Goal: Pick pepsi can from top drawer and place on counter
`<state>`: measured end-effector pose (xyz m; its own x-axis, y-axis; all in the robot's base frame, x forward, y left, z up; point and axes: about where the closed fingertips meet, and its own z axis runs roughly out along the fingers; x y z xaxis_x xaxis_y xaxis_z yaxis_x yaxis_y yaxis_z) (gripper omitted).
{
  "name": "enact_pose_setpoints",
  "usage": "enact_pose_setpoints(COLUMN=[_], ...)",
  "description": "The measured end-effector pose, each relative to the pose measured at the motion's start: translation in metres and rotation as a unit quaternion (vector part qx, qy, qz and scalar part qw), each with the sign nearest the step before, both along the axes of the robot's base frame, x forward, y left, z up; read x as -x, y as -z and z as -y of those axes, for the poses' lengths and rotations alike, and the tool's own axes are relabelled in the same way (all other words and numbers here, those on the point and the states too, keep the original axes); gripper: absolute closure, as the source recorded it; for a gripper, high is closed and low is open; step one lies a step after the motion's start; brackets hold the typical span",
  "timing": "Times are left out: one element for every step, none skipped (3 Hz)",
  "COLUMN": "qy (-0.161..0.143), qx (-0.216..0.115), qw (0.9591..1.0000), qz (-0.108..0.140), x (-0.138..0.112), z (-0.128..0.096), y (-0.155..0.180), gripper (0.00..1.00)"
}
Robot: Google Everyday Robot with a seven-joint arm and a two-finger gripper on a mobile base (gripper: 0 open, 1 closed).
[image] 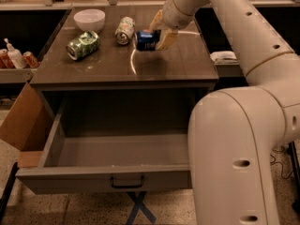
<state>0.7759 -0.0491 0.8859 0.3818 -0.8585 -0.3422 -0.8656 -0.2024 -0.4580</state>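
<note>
The pepsi can [146, 40], dark blue, lies on its side in my open gripper [158, 33] over the far middle of the counter [178, 60]. The gripper's tan fingers [166, 38] are open around the can, one on each side. I cannot tell whether the can touches the counter. The white arc on the counter runs just below and left of the can. The top drawer [112, 177] is pulled fully open below the counter, and what shows of its inside holds nothing; its dark handle [127, 182] faces the front.
A green can [83, 45] and a pale whitish-green can [124, 30] lie on the counter's left part, with a white bowl [89, 19] behind them. A cardboard box [21, 125] stands left of the drawer. A bottle sits on a left shelf. My arm fills the right.
</note>
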Motion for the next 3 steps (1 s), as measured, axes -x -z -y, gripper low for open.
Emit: enact_pose_setpoints(qy=[-0.001,0.007,0.044], qx=[0.001,-0.003,0.0], qw=[1.0,0.9999,0.999], qz=[-0.008,-0.01,0.005], x=[-0.003,-0.002,0.012], z=[0.0,0.01,0.051], y=[0.008,0.007,-0.017], gripper=[0.0,0.0,0.0])
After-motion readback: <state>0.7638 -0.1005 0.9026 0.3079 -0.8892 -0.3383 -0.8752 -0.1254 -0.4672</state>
